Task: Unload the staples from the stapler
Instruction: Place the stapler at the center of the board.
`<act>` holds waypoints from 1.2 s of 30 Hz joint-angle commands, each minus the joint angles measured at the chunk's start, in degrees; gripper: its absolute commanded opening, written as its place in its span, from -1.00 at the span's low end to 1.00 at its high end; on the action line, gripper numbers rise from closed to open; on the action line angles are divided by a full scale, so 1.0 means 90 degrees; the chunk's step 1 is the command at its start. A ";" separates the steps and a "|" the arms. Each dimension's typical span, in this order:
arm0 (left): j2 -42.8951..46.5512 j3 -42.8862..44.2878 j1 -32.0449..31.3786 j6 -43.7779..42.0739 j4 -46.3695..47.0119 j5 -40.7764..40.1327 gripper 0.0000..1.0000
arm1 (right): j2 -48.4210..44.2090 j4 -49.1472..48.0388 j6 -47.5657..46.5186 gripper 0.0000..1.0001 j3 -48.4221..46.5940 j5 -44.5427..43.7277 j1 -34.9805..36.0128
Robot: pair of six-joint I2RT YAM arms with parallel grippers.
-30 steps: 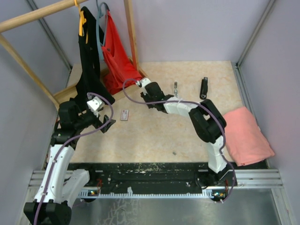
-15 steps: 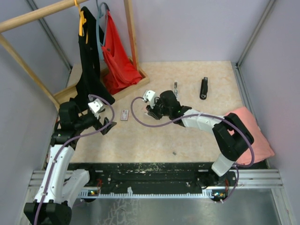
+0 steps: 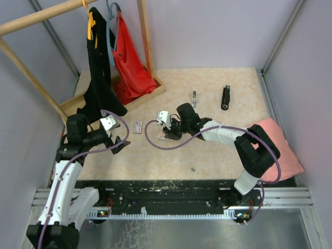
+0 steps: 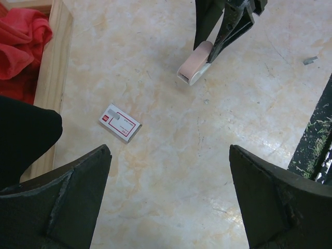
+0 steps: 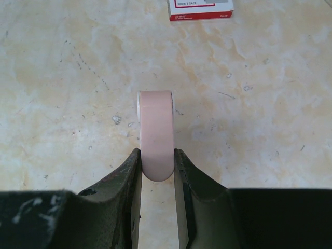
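Stapler (image 3: 225, 97) — flat near the far edge of the table (image 3: 218, 150), long axis near-to-far, well apart from both arms, the right arm nearer. Right gripper (image 5: 156, 162) — jaws pinching a pink rounded piece (image 5: 156, 124), pointed away from the stapler. Left gripper (image 4: 169, 155) spread wide, empty.

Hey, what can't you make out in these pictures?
- Slim black stapler, top view: too small to tell whether it is loaded.
- Red-and-white rectangular box, right wrist view: cut off by the top edge.
- Pink rounded piece, right wrist view: underside hidden from view.
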State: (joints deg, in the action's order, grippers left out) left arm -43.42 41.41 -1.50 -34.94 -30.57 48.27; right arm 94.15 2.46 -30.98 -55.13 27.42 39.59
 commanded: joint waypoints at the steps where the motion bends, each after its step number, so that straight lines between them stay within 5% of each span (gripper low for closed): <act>1: 0.0031 0.0042 0.0048 -0.0280 -0.0186 0.0325 1.00 | 0.0273 -0.0080 -0.0208 -1.00 -0.0202 0.0340 -0.0027; 14: -0.0013 0.0022 0.0058 -0.0249 -0.0136 0.0297 1.00 | 0.0631 -0.0105 -0.0268 -0.99 -0.0202 0.0196 0.0175; 36: -0.0339 0.0190 0.0041 -0.0458 -0.0009 0.0703 1.00 | 0.0128 0.0276 -0.0085 0.41 -0.0444 0.0250 0.0136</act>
State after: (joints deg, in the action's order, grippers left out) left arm -44.75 41.41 -1.45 -37.85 -32.03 51.88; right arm 99.68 4.32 -32.80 -55.24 28.34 40.51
